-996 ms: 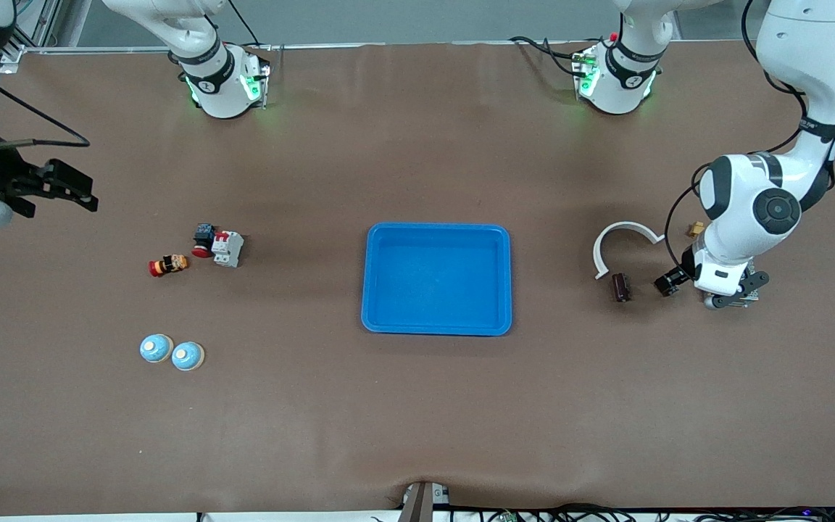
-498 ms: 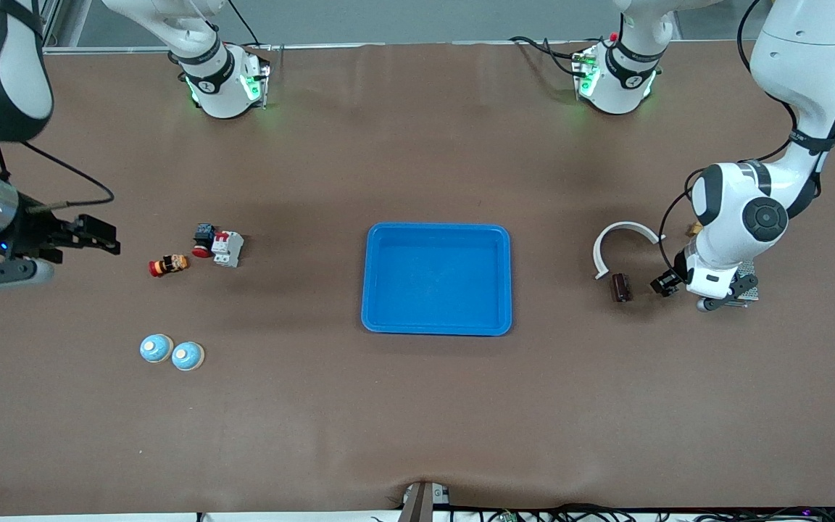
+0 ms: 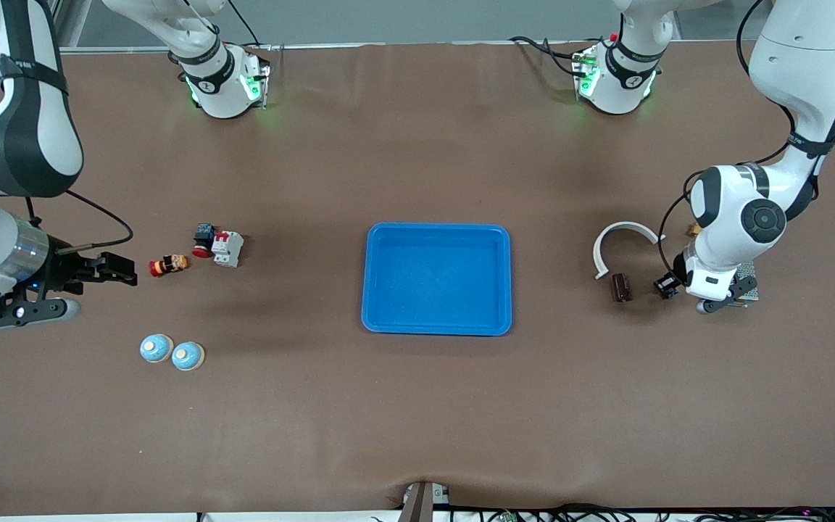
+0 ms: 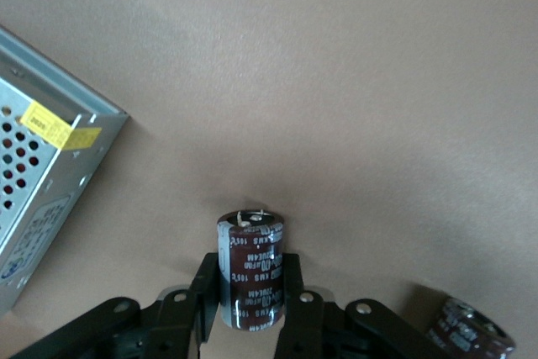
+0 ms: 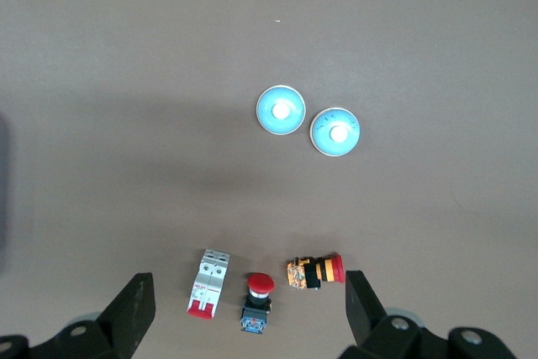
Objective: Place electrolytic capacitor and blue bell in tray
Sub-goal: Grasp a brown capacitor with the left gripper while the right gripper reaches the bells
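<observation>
My left gripper [image 3: 666, 285] is low at the table near the left arm's end, its fingers [image 4: 208, 279] pressed on both sides of a dark brown electrolytic capacitor [image 4: 250, 245]. A second capacitor [image 3: 620, 287] lies on the table beside it and also shows in the left wrist view [image 4: 472, 335]. Two blue bells [image 3: 156, 348] [image 3: 188, 356] sit side by side near the right arm's end and show in the right wrist view [image 5: 280, 110] [image 5: 335, 132]. My right gripper [image 3: 122, 269] is open and empty above the table, beside an orange-red button [image 3: 169, 264]. The blue tray [image 3: 435, 279] is empty at mid-table.
A white circuit breaker [image 3: 227, 248] and a red push-button [image 3: 203, 241] lie by the orange-red button. A white curved strip [image 3: 624, 232], a perforated metal box [image 3: 745, 285] and a small yellow part [image 3: 694, 230] lie around the left gripper.
My right arm has swung in from the table's edge toward the buttons, its gripper still open. The left arm has shifted slightly; its gripper stays at the capacitor.
</observation>
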